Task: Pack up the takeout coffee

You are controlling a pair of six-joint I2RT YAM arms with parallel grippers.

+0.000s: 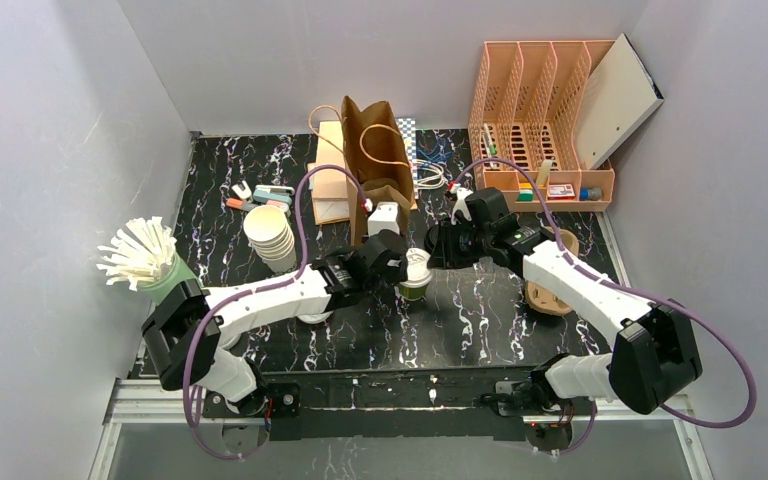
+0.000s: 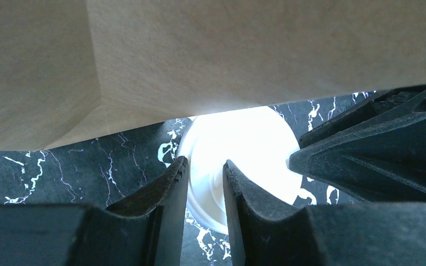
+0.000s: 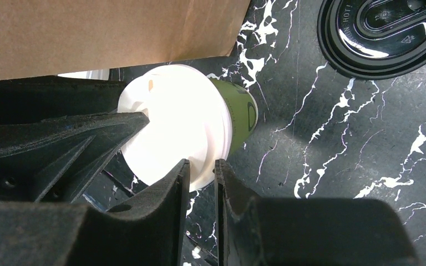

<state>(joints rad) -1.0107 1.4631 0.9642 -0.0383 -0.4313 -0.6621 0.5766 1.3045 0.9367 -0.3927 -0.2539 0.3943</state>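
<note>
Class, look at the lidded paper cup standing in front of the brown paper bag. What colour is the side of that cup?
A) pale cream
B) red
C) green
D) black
C: in the right wrist view the cup shows a green side wall below its white lid.

In the left wrist view glare washes out the white lid [image 2: 244, 149], and the paper bag [image 2: 255, 50] hides its far edge. The black lid [image 3: 388, 33] is cut off by the picture's top edge. Whether either arm's jaws grip the white lid cannot be told.
</note>
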